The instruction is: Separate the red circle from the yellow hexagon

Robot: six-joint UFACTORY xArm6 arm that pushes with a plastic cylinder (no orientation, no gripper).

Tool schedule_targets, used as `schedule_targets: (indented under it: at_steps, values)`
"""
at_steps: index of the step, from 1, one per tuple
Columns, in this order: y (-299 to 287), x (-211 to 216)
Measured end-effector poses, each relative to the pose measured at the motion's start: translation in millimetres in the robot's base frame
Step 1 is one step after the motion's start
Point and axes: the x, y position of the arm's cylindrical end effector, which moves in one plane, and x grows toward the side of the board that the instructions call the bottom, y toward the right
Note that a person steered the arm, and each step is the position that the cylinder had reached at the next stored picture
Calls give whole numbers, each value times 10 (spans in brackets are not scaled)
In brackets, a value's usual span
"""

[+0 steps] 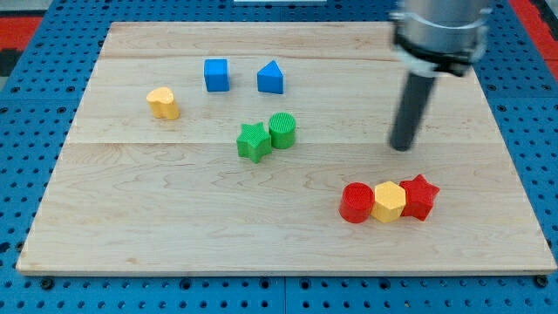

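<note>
The red circle lies at the view's lower right, touching the left side of the yellow hexagon. A red star touches the hexagon's right side, so the three form a row. My tip rests on the board above this row, about a block's width above the hexagon and apart from all blocks.
A green star and a green circle touch near the board's middle. A blue cube and a blue triangular block sit toward the top. A yellow block lies at the upper left. The wooden board has edges all around.
</note>
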Motion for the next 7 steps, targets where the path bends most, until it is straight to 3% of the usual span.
schedule_targets:
  at_steps: [1, 2, 3, 5, 6, 7]
  values:
    - [305, 759]
    - [279, 1233]
    - [-303, 1235]
    - [-104, 622]
    - [-67, 1580]
    - [-571, 1556]
